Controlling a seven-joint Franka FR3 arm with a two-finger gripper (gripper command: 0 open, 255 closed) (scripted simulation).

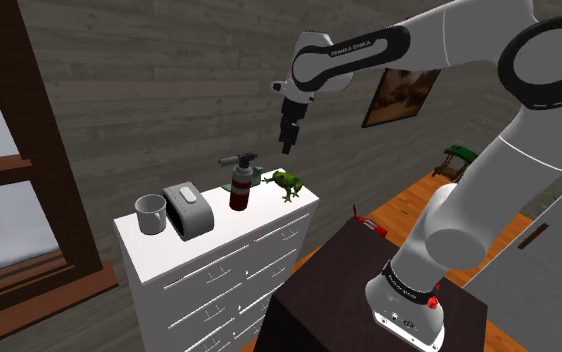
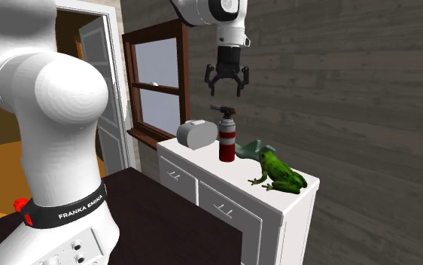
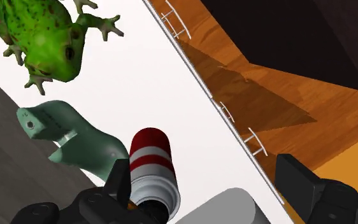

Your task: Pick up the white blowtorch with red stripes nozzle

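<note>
Soft, even light, no single hard source. Pale window panes point(image 1: 9, 225) give a flat grey glow at the shoulder view's left; the grey plank wall point(image 1: 149, 90) beside them sits dim. The flat top of the white drawer-fronted counter point(image 1: 224, 222) reads near full white, and is washed out in the wrist view. The glossy white robot arm point(image 2: 44, 90) shades smoothly from bright crown to grey underside, with a mild sheen. The dark brown box stand point(image 1: 339, 290) is almost black. In the wrist view, a darker wedge of shadow lies across the orange plank floor point(image 3: 337, 114) beside the counter.
</note>
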